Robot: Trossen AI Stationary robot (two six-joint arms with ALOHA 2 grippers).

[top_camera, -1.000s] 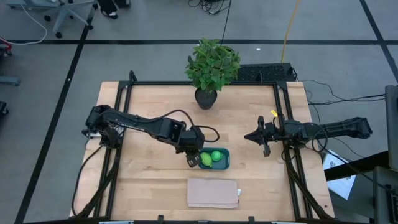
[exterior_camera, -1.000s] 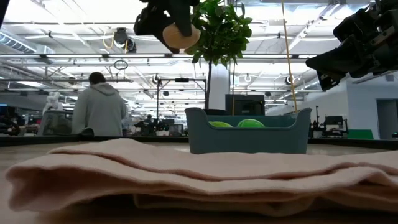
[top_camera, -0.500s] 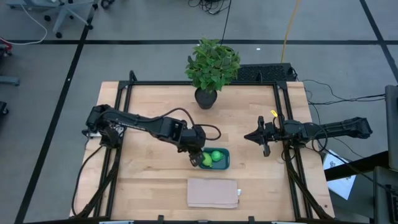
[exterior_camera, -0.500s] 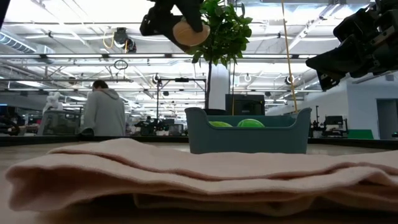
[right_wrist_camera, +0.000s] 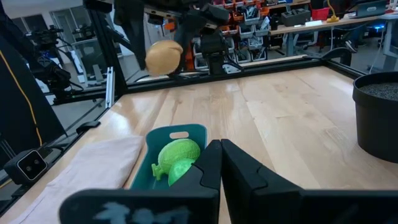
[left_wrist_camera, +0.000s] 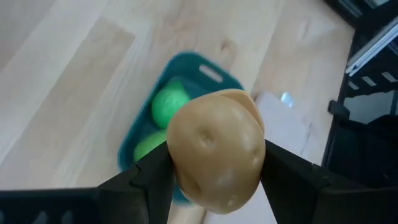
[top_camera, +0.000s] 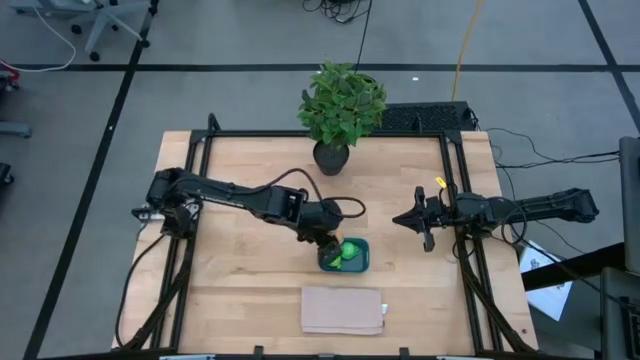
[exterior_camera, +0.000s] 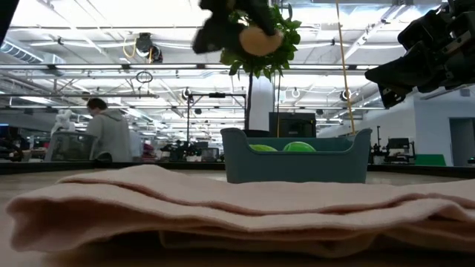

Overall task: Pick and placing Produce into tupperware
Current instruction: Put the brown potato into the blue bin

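Though blurred, left claw (exterior_camera: 249, 30) grips tan produce (left_wrist_camera: 216, 148) above tupperware (exterior_camera: 295, 166).

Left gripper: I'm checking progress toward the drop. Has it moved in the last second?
Yes. The left gripper carried the tan piece rightward, over the teal tupperware.

Layout of the table, as seen from above

The tupperware (top_camera: 358, 264) is placed slightly toward 5 o'clock from the table (top_camera: 240, 170) centre, and two pieces of produce (top_camera: 346, 251) are lying inside it, side by side. Directly above its 9 o'clock end the left gripper (top_camera: 326, 243) is positioned, with the egg-like piece (exterior_camera: 260, 40) held between its fingers, clear of the tupperware. The cloth (top_camera: 342, 310) is laid at 6 o'clock from the tupperware, near the table edge. The potted plant (top_camera: 340, 110) stands at 12 o'clock. The right gripper (top_camera: 403, 220) is found at 3 o'clock, well apart.
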